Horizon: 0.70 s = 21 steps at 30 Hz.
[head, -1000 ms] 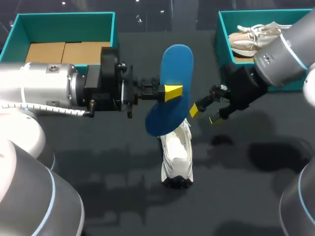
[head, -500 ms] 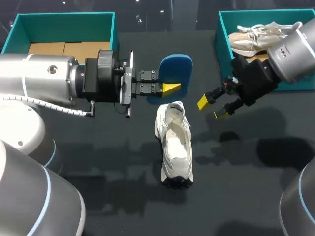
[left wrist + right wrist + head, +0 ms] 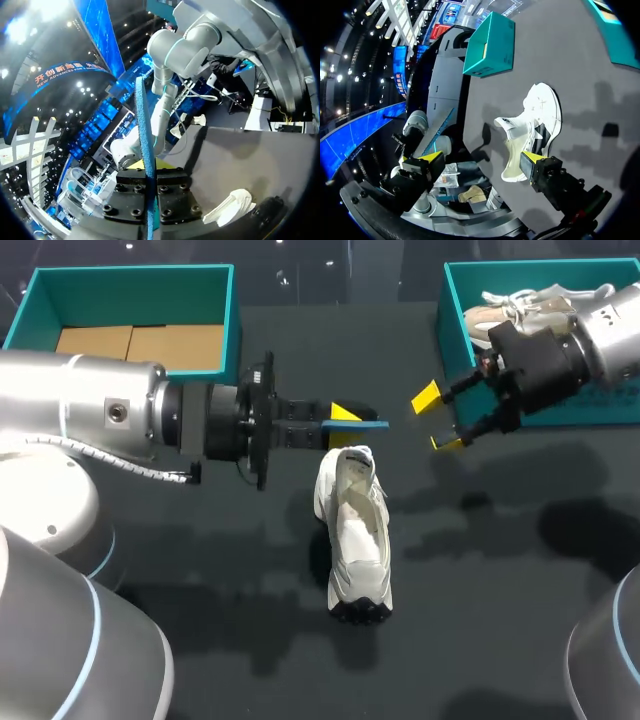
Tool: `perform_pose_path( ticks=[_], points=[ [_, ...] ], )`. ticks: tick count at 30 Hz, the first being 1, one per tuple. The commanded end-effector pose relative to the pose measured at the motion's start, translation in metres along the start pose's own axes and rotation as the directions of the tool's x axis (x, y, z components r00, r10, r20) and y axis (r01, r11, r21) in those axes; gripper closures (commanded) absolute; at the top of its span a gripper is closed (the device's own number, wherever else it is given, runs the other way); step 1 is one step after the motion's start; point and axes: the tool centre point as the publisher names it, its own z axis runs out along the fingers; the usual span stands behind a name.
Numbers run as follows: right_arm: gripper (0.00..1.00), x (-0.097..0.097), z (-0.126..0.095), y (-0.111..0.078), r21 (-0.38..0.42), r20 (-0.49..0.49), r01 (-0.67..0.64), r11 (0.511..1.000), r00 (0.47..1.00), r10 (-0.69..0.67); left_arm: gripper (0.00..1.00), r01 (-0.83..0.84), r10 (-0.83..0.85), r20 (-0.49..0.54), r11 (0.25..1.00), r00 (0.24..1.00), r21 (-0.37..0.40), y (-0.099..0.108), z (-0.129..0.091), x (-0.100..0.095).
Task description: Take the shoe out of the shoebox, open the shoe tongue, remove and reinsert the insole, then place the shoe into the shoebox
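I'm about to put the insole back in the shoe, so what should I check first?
1. Flat blue insole clamped in left gripper: ok.
2. White sneaker on black table, opening facing up: ok.
3. Tongue pulled fully open: cannot tell.
4. Right gripper open, empty, clear of the sneaker: ok.
5. Insole over the opening, lying flat: not ok. It is on edge, beyond the sneaker's end.

The white shoe (image 3: 355, 535) lies lengthwise in the middle of the counter (image 3: 200, 570), with its dark-soled heel near and its mouth gaping toward the far side. The blue insole (image 3: 375, 423) is out of the shoe, seen edge-on just beyond the toe and pinched in the left hand (image 3: 348, 417). The teal left shoebox (image 3: 130, 278) sits far left and shows a cardboard floor. The teal right shoebox (image 3: 455, 300) sits far right and holds a beige shoe (image 3: 510, 318).
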Motion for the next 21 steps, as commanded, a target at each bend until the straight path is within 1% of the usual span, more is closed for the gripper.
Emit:
perform_pose_path(
  ticks=[1, 5, 6, 8, 9, 11, 12, 14, 15, 16, 17, 18, 19, 20, 21],
  points=[
    [0.00, -0.004, 0.003, 0.001, 0.000, -0.014, -0.001, 1.000, 1.000, 0.001, 1.00, -0.072, 0.072, -0.001, 0.997, 0.997, 0.041, 0.008, 0.003, -0.003],
    [0.00, -0.004, 0.003, 0.001, 0.000, -0.014, -0.001, 1.000, 1.000, 0.001, 1.00, -0.072, 0.072, -0.001, 0.997, 0.997, 0.041, 0.008, 0.003, -0.003],
    [0.00, -0.004, 0.005, 0.006, 0.008, -0.020, -0.017, 1.000, 1.000, 0.018, 1.00, -0.117, 0.117, -0.013, 0.993, 0.993, 0.032, 0.014, 0.004, -0.002],
    [0.00, -0.001, 0.007, 0.014, 0.002, -0.057, -0.053, 0.999, 0.997, 0.053, 1.00, -0.189, 0.189, -0.034, 0.982, 0.981, -0.011, 0.027, 0.006, 0.001],
    [0.00, 0.000, 0.007, 0.018, 0.004, -0.064, -0.074, 0.997, 0.995, 0.074, 1.00, -0.226, 0.226, -0.030, 0.974, 0.974, -0.007, 0.033, 0.006, 0.003],
    [0.00, 0.004, 0.008, 0.021, 0.007, -0.097, -0.086, 0.996, 0.991, 0.087, 1.00, -0.250, 0.248, -0.040, 0.968, 0.968, -0.027, 0.043, 0.007, 0.006],
    [0.00, 0.006, 0.009, 0.024, 0.012, -0.112, -0.107, 0.994, 0.988, 0.107, 1.00, -0.291, 0.290, -0.029, 0.956, 0.957, -0.035, 0.051, 0.008, 0.008],
    [0.00, 0.011, 0.009, 0.027, 0.012, -0.141, -0.107, 0.994, 0.984, 0.108, 1.00, -0.306, 0.305, -0.028, 0.951, 0.952, -0.048, 0.060, 0.009, 0.009],
    [0.00, 0.013, 0.010, 0.028, 0.016, -0.143, -0.119, 0.993, 0.982, 0.120, 1.00, -0.338, 0.337, -0.030, 0.938, 0.941, -0.076, 0.066, 0.009, 0.009],
    [0.00, 0.015, 0.011, 0.029, 0.016, -0.158, -0.121, 0.993, 0.980, 0.122, 1.00, -0.343, 0.342, -0.030, 0.936, 0.939, -0.083, 0.072, 0.010, 0.009],
    [0.00, 0.017, 0.011, 0.029, 0.015, -0.184, -0.117, 0.993, 0.976, 0.118, 1.00, -0.346, 0.346, -0.006, 0.935, 0.938, -0.082, 0.076, 0.010, 0.008],
    [0.00, 0.018, 0.012, 0.029, 0.016, -0.191, -0.121, 0.992, 0.974, 0.122, 1.00, -0.386, 0.388, -0.004, 0.917, 0.922, -0.104, 0.080, 0.011, 0.007],
    [0.00, 0.019, 0.013, 0.029, 0.016, -0.227, -0.119, 0.993, 0.967, 0.120, 1.00, -0.392, 0.396, 0.024, 0.915, 0.918, -0.093, 0.084, 0.011, 0.006],
    [0.00, 0.020, 0.014, 0.029, 0.015, -0.241, -0.116, 0.993, 0.964, 0.117, 1.00, -0.408, 0.414, 0.053, 0.908, 0.909, -0.098, 0.087, 0.011, 0.004],
    [0.00, 0.021, 0.014, 0.026, 0.005, -0.232, -0.126, 0.992, 0.965, 0.124, 1.00, -0.408, 0.414, 0.053, 0.908, 0.909, -0.098, 0.087, 0.011, 0.004]
  ],
)
